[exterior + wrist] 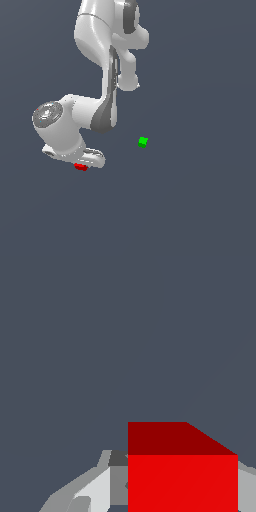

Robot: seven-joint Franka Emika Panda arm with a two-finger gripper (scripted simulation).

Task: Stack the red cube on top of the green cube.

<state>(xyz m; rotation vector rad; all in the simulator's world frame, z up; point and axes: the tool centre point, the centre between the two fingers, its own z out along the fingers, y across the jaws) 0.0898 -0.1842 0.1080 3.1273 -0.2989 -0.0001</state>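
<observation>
The red cube (80, 167) is at the exterior view's left, mostly hidden beneath the white hand. My gripper (83, 164) is low over it. In the wrist view the red cube (182, 481) fills the space between the two grey fingers (95, 493), which sit against its sides, so my gripper (182, 501) is shut on it. The green cube (143, 142) lies apart on the dark floor, to the exterior view's right of the gripper and a little farther back. It does not show in the wrist view.
The white arm (107, 60) bends down from the top of the exterior view, with its elbow (50, 117) above the hand. The plain dark grey floor (200, 200) lies all around.
</observation>
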